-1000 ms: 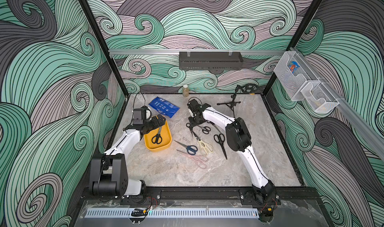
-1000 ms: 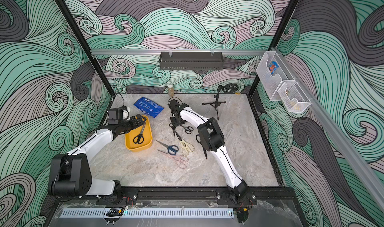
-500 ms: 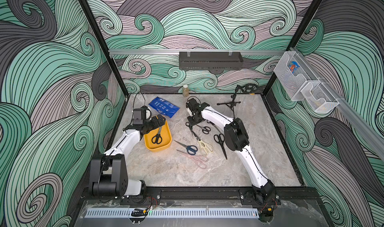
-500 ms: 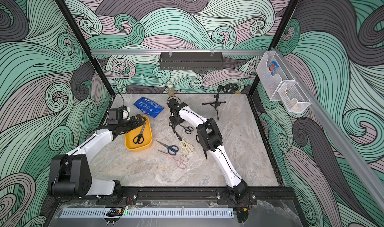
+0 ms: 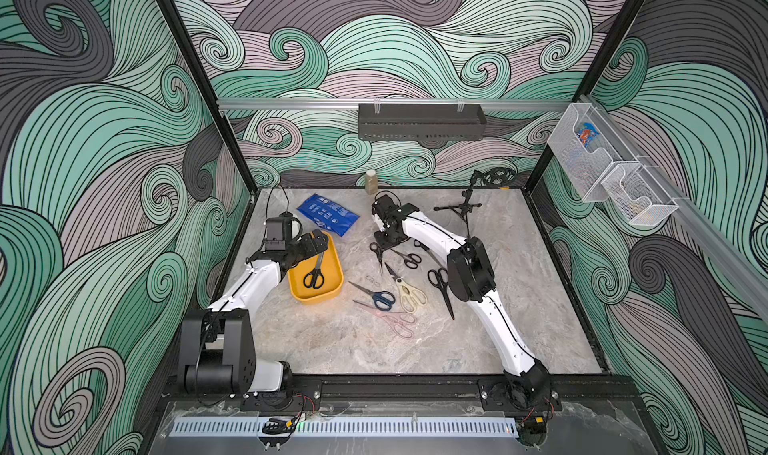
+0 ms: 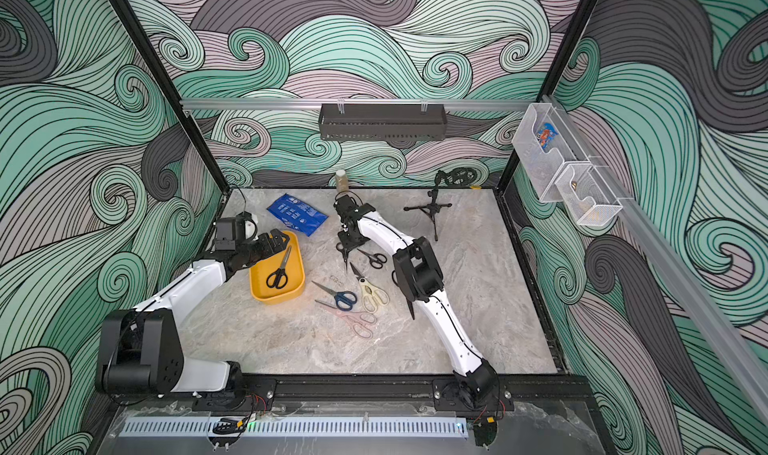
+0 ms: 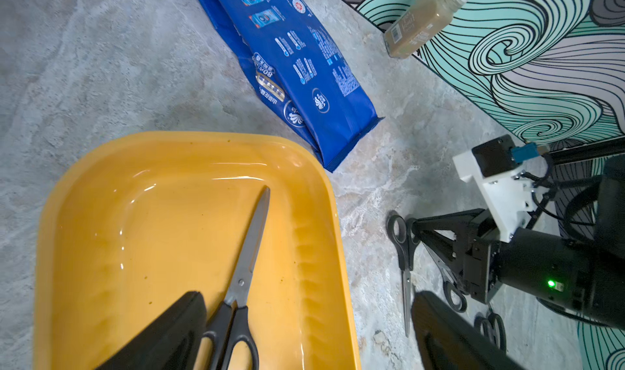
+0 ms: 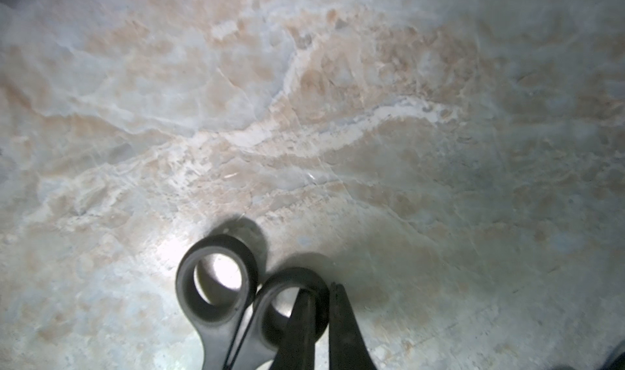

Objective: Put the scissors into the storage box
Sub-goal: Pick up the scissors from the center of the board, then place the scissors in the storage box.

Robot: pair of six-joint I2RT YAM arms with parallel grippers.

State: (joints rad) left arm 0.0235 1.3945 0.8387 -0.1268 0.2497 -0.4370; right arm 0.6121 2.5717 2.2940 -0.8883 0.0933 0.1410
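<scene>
Right gripper [image 8: 320, 294] clamps small black scissors [image 8: 216, 334] by one loop, seemingly lying on the table [image 8: 338, 114]
Left gripper [image 7: 304, 304] gapes over the storage box [image 7: 101, 189] holding larger scissors [image 7: 248, 246]

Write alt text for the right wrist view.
The right claw is shut on one finger ring of the small black-handled scissors, seen close up. Behind them lies the blurred beige marble-patterned tabletop.

**Left jaws wide, right jaws pinched**

The left arm reaches forward with its elbow bent, and the left gripper [image 5: 316, 245] is spread wide. The right arm arches forward, wrist bent down. The right gripper [image 8: 321, 304] is closed on a handle ring of the black-handled scissors [image 8: 216, 341].
</scene>
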